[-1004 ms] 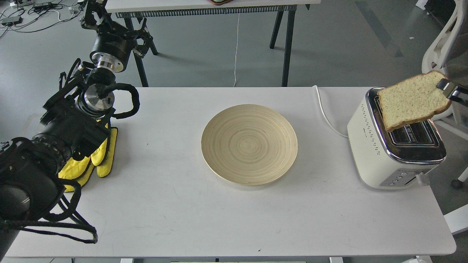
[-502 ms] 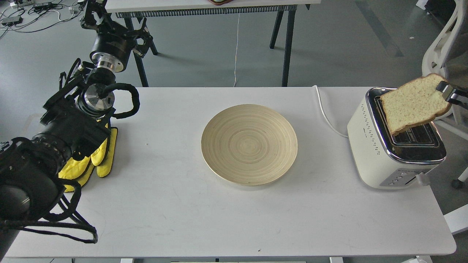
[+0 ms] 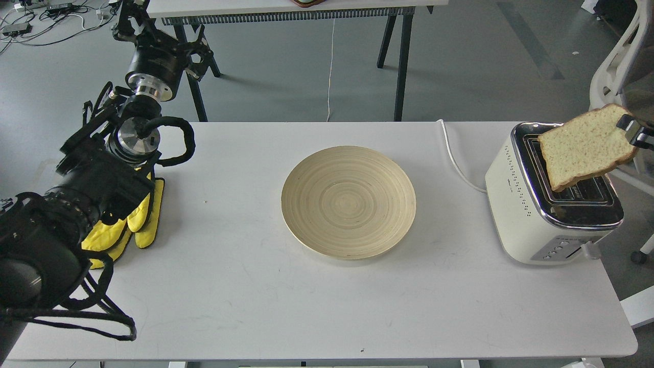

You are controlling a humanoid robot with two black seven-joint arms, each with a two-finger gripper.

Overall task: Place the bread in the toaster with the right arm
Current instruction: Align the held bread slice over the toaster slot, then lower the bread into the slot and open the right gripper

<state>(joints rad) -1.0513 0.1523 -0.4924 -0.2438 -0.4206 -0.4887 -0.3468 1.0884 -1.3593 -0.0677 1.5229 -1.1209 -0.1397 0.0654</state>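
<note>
The bread (image 3: 587, 148), a pale speckled slice with a brown crust, hangs tilted just above the slots of the toaster (image 3: 541, 214), its lower corner close to the chrome top. My right gripper (image 3: 631, 131) comes in from the right edge and is shut on the slice's upper right crust; most of the right arm is out of view. The cream-white toaster stands at the table's right end, buttons facing the front. My left gripper (image 3: 134, 20) is far away at the upper left, beyond the table; it is dark and its fingers cannot be told apart.
A round wooden plate (image 3: 348, 202) sits mid-table. Yellow gloves (image 3: 140, 217) lie at the left edge under my left arm. The toaster's white cord (image 3: 454, 163) runs off the back edge. A white chair (image 3: 610, 66) stands to the right, and another table's legs (image 3: 401, 66) stand behind.
The bread and my right gripper have shifted a little to the right over the toaster, uncovering more of the left slot. The left arm has not moved.
</note>
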